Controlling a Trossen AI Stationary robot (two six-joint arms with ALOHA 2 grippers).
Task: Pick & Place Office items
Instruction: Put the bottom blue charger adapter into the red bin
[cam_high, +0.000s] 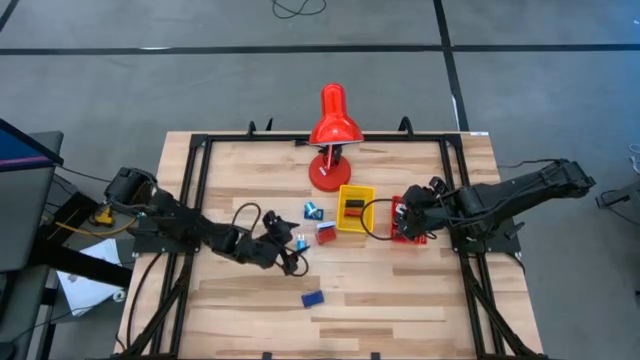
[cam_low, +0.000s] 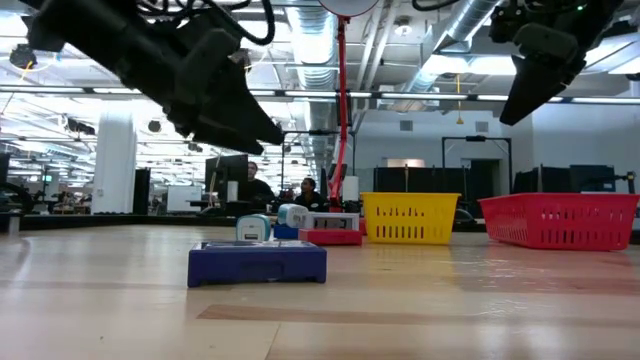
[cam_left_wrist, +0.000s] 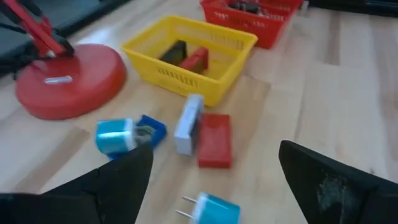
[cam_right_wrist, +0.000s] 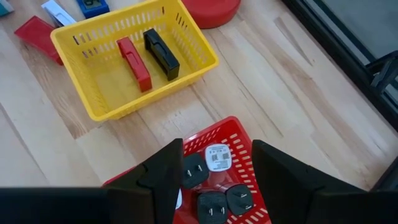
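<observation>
Left gripper hovering low over mid-table, fingers spread wide and empty. Straight ahead, just off the fingertips and roughly centred in the gap: a light-blue plug adapter, lying on its side, prongs pointing across toward one finger, long axis running across the opening rather than along it. Farther out in the same direction, a red flat block with a white block touching its long edge, both lengthwise toward the yellow basket; beside them another blue adapter, nearer the red lamp base. Lone blue block well apart, closer to the table's front edge. Right gripper poised above the red basket, fingers partly open, nothing held, black adapters in the basket below. Left arm plainly nearer; likely a short reach forward, perhaps with a wrist turn to square up.
</observation>
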